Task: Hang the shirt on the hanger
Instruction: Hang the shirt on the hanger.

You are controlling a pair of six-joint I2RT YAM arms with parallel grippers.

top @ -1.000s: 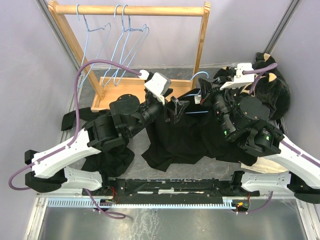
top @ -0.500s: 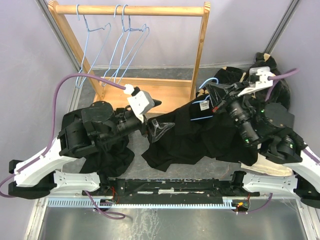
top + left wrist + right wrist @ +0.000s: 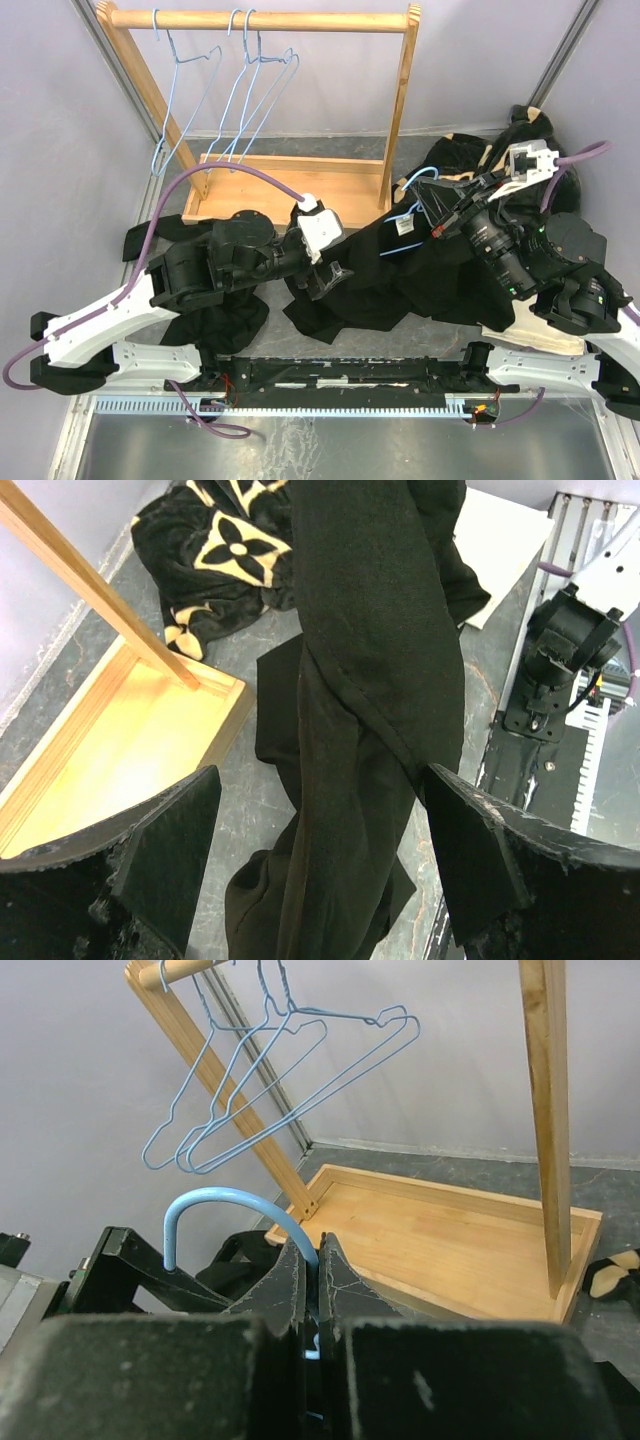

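Left gripper [image 3: 331, 277] has pulled back to lower centre, jaws spread wide; shirt [image 3: 390, 275] lies between them in the wrist view, ungripped, stretching from centre to right. Right gripper [image 3: 437, 213], centre-right, is pinched tight on the hanger [image 3: 230, 1197] hook at the shirt's upper end.

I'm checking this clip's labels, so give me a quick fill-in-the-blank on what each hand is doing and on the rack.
The right hand is ____ on the hook of the light-blue hanger.
The left hand hovers ____ above the black shirt.
The rack at the back is made of ____.
Missing words: shut; open; wood.
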